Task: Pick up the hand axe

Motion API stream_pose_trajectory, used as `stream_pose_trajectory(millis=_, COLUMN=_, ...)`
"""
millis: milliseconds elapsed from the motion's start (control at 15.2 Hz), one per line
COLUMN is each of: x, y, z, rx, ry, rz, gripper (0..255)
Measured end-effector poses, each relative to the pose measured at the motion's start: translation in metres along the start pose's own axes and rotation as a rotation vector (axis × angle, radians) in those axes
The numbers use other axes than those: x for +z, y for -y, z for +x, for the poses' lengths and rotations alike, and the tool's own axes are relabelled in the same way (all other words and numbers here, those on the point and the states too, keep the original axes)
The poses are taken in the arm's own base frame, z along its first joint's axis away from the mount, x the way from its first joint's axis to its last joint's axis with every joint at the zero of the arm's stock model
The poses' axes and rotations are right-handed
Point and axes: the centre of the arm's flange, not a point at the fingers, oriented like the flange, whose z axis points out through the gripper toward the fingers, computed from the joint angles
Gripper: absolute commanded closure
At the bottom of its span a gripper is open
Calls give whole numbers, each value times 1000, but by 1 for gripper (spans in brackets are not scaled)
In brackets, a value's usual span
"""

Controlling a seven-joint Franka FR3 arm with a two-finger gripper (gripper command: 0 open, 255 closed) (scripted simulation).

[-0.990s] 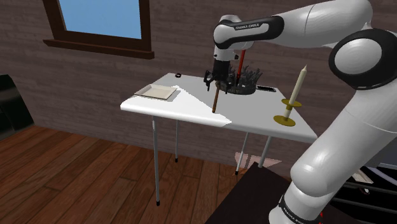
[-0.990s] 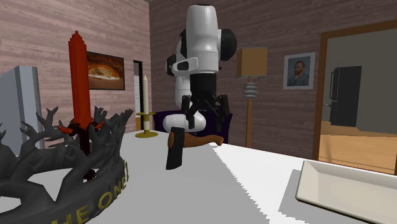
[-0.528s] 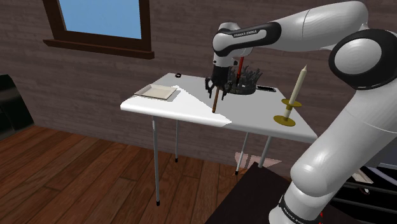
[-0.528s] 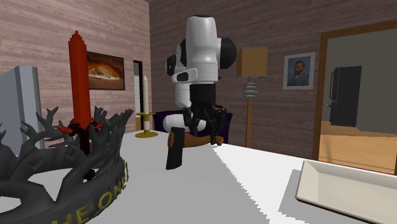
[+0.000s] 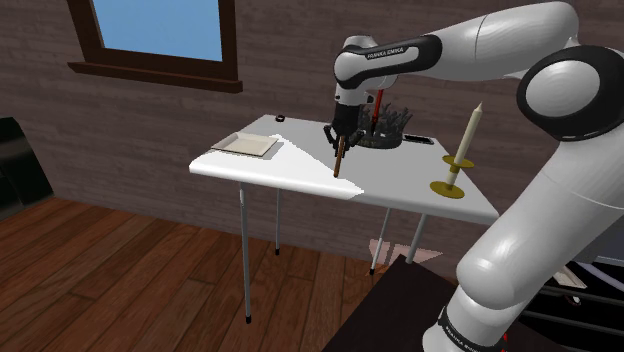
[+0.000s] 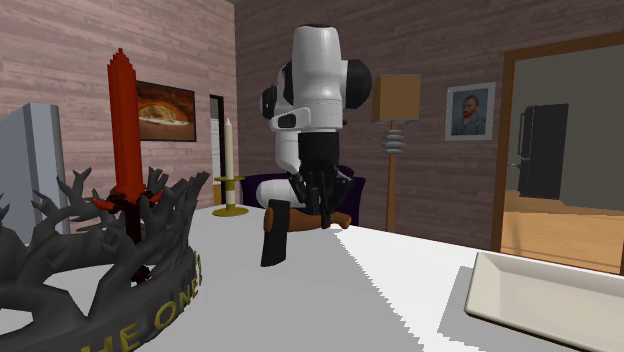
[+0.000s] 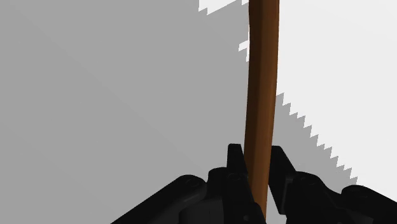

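A white table (image 5: 400, 178) stands on thin legs in a brick-walled room with a wooden floor. The white Franka arm (image 5: 520, 70) arches over it from the stand and comes down on the middle of the tabletop. A black thorny crown (image 6: 100, 270) with a red sword-shaped piece upright inside it sits at the far side of the table in the shoulder view. A shallow pale tray (image 5: 245, 145) lies toward that view's left. A cream candle in a brass candlestick (image 5: 459, 165) stands toward its right.

The hand axe (image 6: 273, 235) lies on the table between the tray and the candlestick, just in front of the crown. Its dark head rests on the surface and its brown handle (image 7: 262, 95) points toward the near table edge.

The gripper (image 7: 256, 153) is low over the axe. Its two black fingers (image 7: 234, 159) are closed against either side of the handle, close to the head.
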Motion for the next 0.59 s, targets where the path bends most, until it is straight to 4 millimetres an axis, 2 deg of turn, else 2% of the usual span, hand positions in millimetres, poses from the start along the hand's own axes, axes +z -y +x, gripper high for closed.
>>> stream_pose_trajectory(millis=198, x=-5, y=0, z=-1, rx=0, ry=0, rz=0, gripper=255)
stream_pose_trajectory(millis=594, x=-36, y=1, z=0, rx=-1, ry=0, rz=0, gripper=255)
